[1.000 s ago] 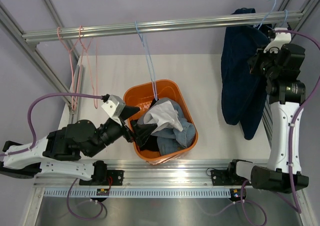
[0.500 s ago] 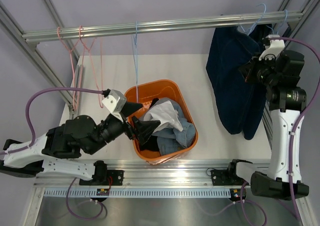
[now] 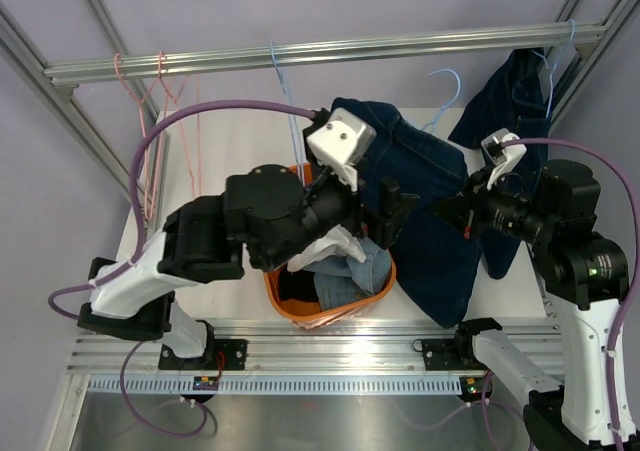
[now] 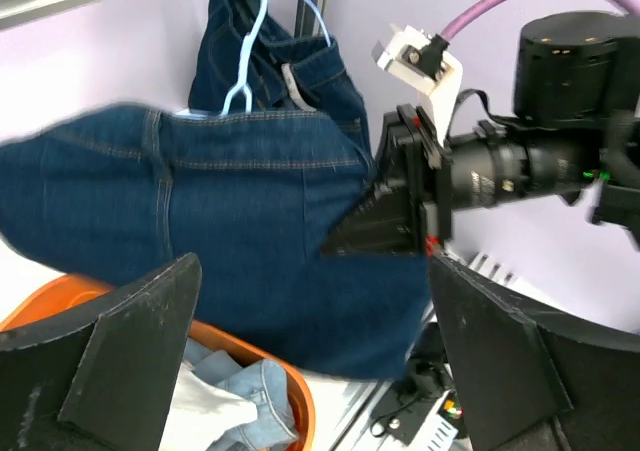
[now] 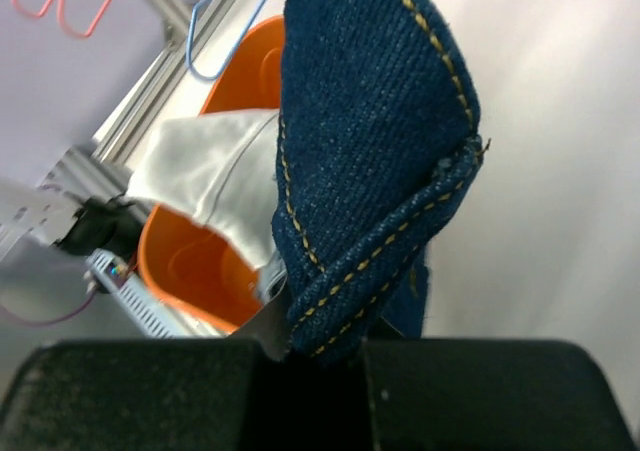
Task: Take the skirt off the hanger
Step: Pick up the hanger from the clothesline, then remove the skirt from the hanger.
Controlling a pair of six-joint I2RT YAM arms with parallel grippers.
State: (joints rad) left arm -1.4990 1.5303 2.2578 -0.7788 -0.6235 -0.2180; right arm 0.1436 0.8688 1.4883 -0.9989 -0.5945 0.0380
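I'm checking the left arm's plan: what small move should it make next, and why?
Probably ease the left gripper forward onto the dark denim. It is open with the denim spread right ahead, the right gripper pinches one edge, and a blue hanger sits at its top edge.

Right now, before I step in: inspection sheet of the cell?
Surface: white table, orange basket at near edge.
Job's things: dark denim skirt spread above basket, light-blue hanger at its top.
Clutter: white cloth and light-blue denim in basket; pink hangers bare on rail; second dark garment hanging right.
End effectors: left end effector open, facing dark denim; right end effector shut on its edge.
Cables: purple cable arcs over table.
Surroundings: plain walls.
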